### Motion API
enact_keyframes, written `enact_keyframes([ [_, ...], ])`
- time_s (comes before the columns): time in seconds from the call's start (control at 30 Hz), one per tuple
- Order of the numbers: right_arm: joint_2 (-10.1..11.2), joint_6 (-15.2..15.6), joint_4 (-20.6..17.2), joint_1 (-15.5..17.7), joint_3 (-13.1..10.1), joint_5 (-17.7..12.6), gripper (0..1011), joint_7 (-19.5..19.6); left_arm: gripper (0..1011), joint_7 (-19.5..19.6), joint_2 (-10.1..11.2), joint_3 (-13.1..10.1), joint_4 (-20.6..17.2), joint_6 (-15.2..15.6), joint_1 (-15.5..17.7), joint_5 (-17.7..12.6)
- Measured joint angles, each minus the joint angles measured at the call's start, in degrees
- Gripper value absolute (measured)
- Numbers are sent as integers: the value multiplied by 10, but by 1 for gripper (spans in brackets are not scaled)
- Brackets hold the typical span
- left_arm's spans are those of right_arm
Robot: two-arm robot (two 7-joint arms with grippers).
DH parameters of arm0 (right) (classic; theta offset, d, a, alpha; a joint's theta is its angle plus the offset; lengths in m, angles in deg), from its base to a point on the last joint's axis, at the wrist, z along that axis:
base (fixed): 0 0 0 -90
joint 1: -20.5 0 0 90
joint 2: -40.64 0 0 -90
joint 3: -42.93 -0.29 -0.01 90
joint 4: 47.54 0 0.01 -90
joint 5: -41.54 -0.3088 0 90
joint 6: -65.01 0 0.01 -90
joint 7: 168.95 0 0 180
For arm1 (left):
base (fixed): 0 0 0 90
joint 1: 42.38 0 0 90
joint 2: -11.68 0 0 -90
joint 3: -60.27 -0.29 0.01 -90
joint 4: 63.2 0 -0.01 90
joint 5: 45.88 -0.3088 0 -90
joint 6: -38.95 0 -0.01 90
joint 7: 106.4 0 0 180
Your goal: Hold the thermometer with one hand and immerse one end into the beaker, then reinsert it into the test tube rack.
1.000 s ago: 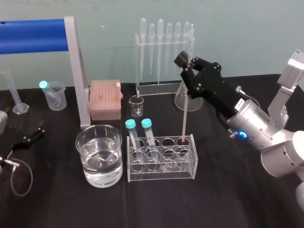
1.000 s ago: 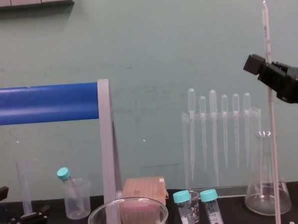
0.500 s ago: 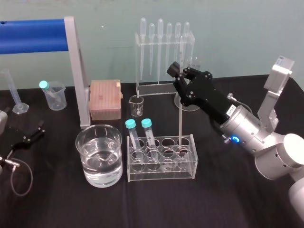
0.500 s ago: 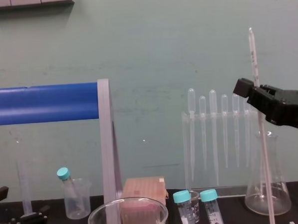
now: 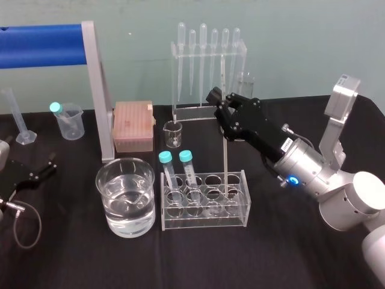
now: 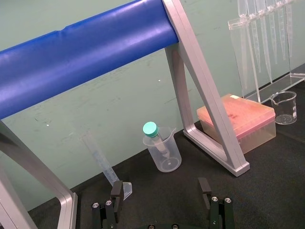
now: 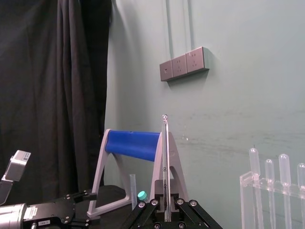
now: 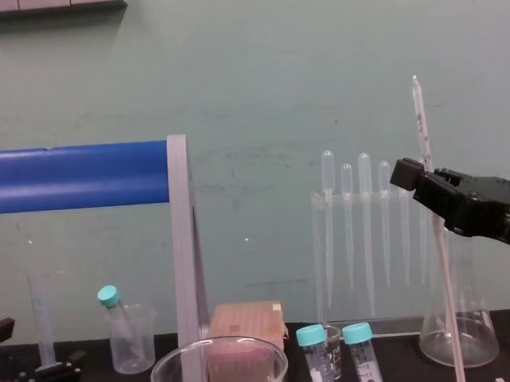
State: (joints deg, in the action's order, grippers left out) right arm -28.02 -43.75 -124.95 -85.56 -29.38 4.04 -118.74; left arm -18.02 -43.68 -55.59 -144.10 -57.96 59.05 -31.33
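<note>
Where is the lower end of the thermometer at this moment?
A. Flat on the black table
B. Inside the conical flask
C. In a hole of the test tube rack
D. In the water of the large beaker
C: the right gripper holds the thermometer nearly upright, and its lower end stands inside the test tube rack, apart from the beaker.

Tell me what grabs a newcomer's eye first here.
The right pincer, reaching in from the right, is shut on the thermometer, whose lower end sits in the right end of the test tube rack. Left of the rack stands the half-full beaker, and a blue bar spans the back left. The left pincer lies open at the far left.
</note>
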Motion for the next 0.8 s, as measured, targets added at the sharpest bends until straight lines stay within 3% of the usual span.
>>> enact_keyframes([
  [0.8, 2, 8, 3, 7, -1, 6, 55, 14, 1008, 0, 0, 0, 0, 0, 0, 0],
])
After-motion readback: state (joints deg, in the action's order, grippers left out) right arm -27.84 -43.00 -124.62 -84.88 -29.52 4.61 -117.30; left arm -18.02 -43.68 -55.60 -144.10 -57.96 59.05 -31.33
